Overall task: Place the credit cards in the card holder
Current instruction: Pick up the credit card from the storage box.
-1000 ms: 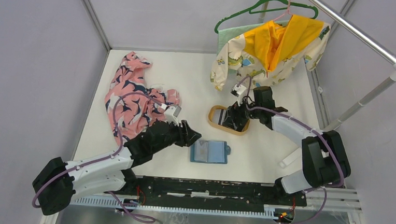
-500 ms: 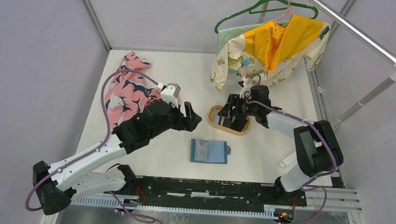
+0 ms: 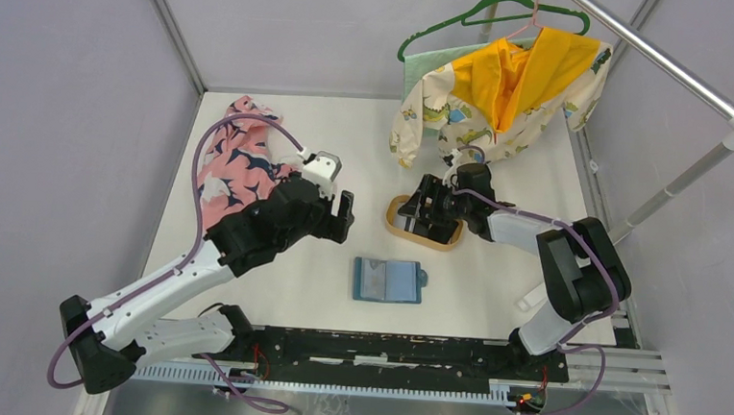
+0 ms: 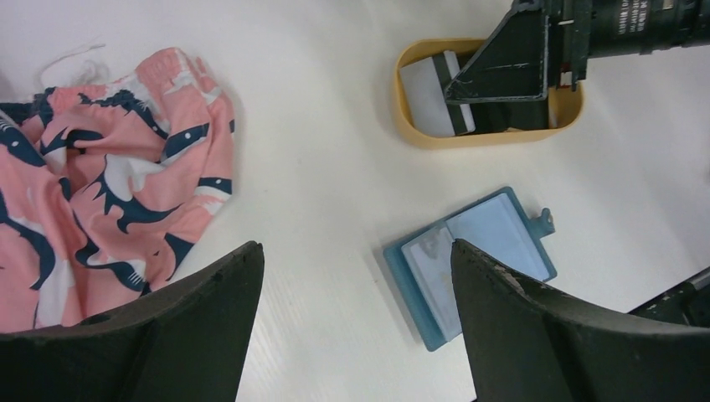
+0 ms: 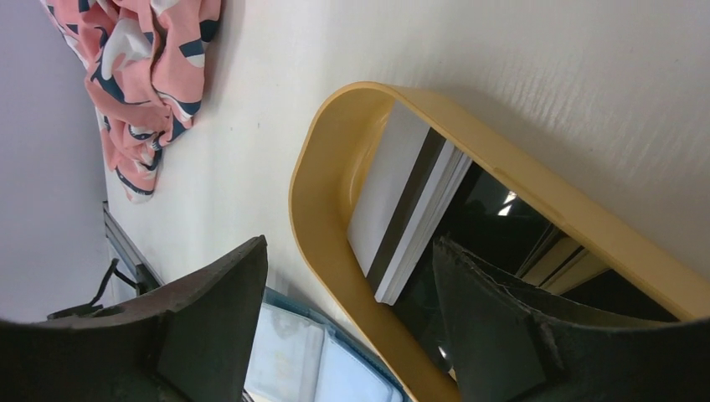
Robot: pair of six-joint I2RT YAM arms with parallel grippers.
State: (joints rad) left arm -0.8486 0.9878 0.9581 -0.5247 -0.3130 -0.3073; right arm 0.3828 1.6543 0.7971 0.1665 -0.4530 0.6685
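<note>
Right arm at the tray (image 3: 396, 219), far of worktop (image 3: 492, 297) centre. Right gripper (image 3: 427, 211) is released, fingers (image 5: 209, 335) spread, nothing between them. One finger hangs over the tray interior; I cannot tell whether it touches anything.

The credit cards (image 5: 402, 201) lie flat, overlapping, inside the tray, a pale one outermost against the rim, dark ones beside it.

The card holder (image 3: 388, 280) lies open and flat, between the tray and the near edge of the worktop, tab to the right. Pale patch in one pocket; cannot tell whether it is a card.

Left gripper (image 4: 353, 251) is also released and empty, raised above the worktop, apart from the card holder. Pink garment (image 3: 236, 166) towards the far left corner, well clear.

Step in hand, judged: lift one card from the tray.

Notes for doing it well:
- Straddle only the outermost pale card, so the others stay put.
- Grip along a long edge, leaving the leading short edge free for the pocket.
- Rise straight over the rim; the tray looks light and may drag.
- Left fingers could pin the card holder's cover before insertion.
</note>
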